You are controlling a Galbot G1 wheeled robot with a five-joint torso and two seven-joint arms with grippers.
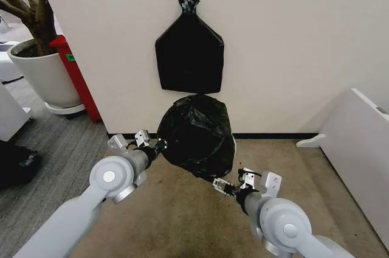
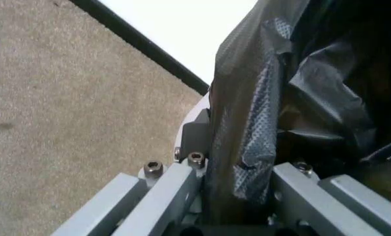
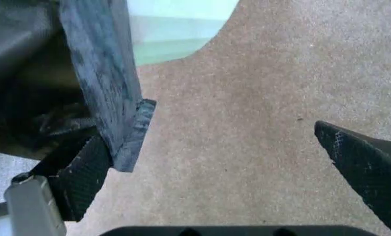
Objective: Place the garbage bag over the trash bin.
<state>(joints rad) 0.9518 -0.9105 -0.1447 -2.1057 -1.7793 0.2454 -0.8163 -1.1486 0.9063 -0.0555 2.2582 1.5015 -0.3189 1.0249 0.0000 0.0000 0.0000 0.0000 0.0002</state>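
garbage bag point(image 1: 197, 133) covering trash bin point(image 1: 233, 146), grippers beside

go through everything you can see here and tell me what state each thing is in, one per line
garbage bag: draped over the bin, bunched and crinkled.
trash bin: almost wholly covered by the bag, a strip of rim bare.
left gripper: shut on the bag's edge.
right gripper: fingers spread open, one against a bag flap.
black bundle: hanging on the wall, neck knotted.

The head camera looks down from high up; both wrist cameras sit very close, sharing the garbage bag point(image 1: 197, 133) and the carpet point(image 1: 182, 215).
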